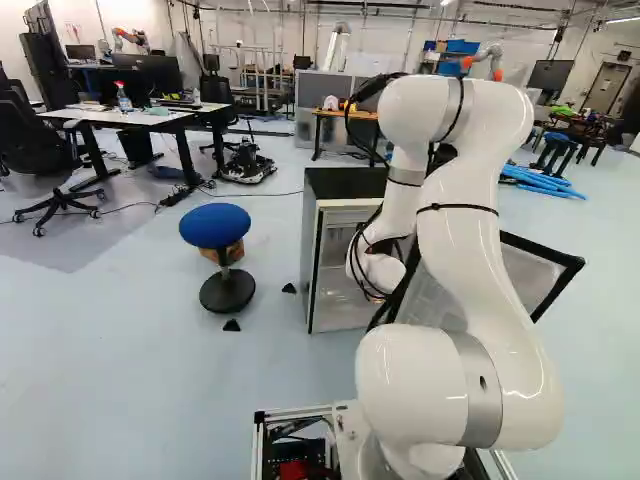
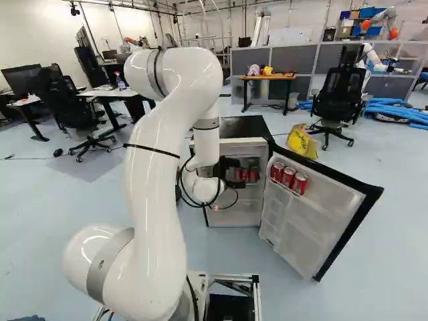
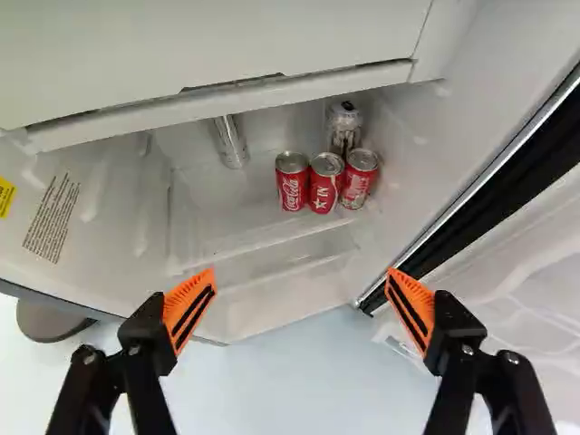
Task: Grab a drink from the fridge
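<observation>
In the right base view my gripper [image 2: 231, 172] is at the front opening of the small fridge [image 2: 242, 125], whose door stands open. Seen from the wrist, the gripper [image 3: 301, 283] is open, fingers wide apart with nothing between them. Ahead of it, inside the fridge, three red cans stand side by side: one [image 3: 292, 181], a middle one [image 3: 325, 183] and another [image 3: 358, 178]. Behind them is a silver and dark can [image 3: 344, 125]. A silver can [image 3: 230, 142] stands apart from these. More red cans [image 2: 288, 176] sit in the door rack.
The open door [image 2: 314, 214] juts out beside the arm; its dark edge [image 3: 489, 199] runs near one finger. Above the cans is a white compartment front [image 3: 217, 45]. A blue stool [image 1: 216, 226] stands beside the fridge, a yellow bag [image 2: 302, 142] behind the door. Another robot [image 2: 380, 20] stands farther back.
</observation>
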Robot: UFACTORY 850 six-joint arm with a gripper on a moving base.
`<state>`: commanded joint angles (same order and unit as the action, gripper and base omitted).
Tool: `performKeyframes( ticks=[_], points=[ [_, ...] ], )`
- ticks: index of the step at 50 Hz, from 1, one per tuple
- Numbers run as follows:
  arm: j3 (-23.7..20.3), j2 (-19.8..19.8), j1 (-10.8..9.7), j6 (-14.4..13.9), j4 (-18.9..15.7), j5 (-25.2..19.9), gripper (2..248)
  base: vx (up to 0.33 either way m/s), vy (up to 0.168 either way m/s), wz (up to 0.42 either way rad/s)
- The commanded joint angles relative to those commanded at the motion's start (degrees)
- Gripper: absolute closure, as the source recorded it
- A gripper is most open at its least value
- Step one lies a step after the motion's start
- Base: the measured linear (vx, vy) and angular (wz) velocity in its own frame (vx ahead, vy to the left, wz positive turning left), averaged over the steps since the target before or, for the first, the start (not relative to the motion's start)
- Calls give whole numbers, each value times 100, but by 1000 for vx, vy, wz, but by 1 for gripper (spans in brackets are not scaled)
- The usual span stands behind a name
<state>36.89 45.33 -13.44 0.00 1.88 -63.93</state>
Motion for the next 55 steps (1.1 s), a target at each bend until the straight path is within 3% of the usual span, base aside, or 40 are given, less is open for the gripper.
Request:
performKeyframes(
  ticks=[55],
  points=[
    [724,1132,16,0,0,-1463,3,0,0,0]
  ],
)
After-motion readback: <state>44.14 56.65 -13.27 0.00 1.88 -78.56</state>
